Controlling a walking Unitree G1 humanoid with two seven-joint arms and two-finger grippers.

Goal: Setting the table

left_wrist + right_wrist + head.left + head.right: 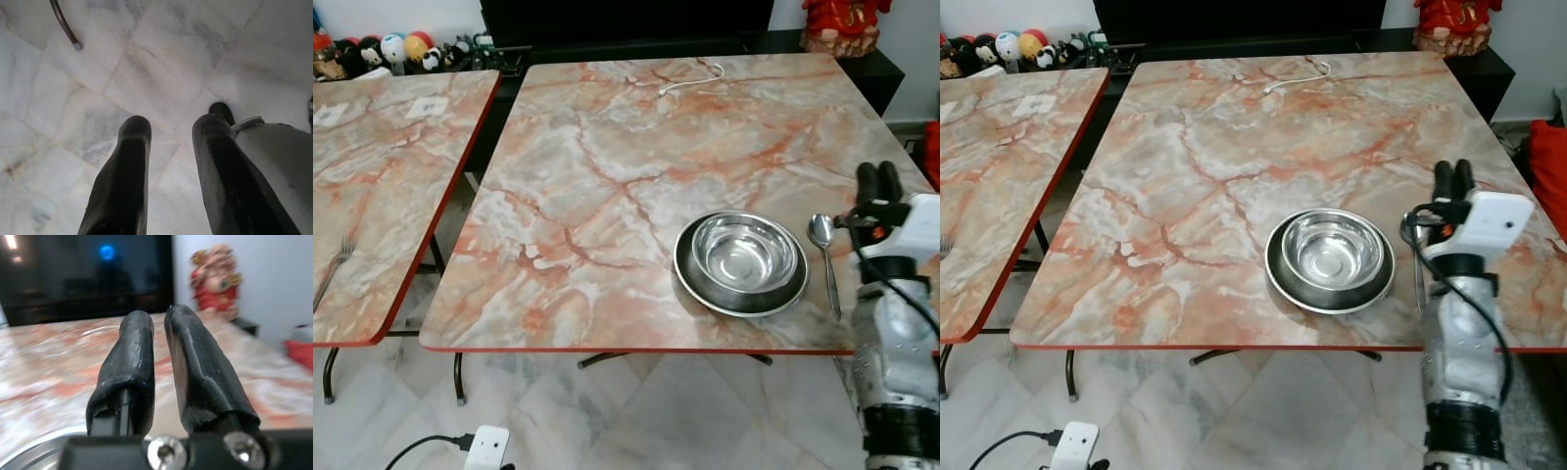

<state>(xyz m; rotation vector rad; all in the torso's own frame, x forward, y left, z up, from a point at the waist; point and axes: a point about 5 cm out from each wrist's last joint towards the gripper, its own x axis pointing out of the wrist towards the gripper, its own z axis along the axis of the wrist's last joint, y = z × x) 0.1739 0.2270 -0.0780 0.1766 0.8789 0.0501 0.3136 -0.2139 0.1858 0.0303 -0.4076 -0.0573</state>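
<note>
- Broadly, the main counter (607, 186) is a marble-patterned top with a red edge; a second counter (382, 176) stands close by on the robot's left, across a gap of pale tiled floor (636, 411).
- At the far wall sits a dark TV cabinet (626, 24), with a red figurine (842, 24) at its right end and a row of small toys (391, 51) at its left.
- Near the main counter's front right lies a dark round plate (741, 290) with a steel bowl (744, 253) nested in it.
- Just right of the plate a steel spoon (824, 257) lies with its bowl end away from the robot.
- A fork (333, 269) lies at the front of the second counter, and a white cable (690, 80) curls at the far side of the main one.
- The right pincer (1453, 179) hangs above the counter right of the spoon, fingers nearly together and holding nothing.
- The left pincer (168, 142) hangs idle over the floor, moderately apart and empty.
- As a judgement, the fork looks light, stiff and slippery, lying flat; a pinch across the mid-handle should suit, and sliding it over the counter edge may help a finger get beneath.
</note>
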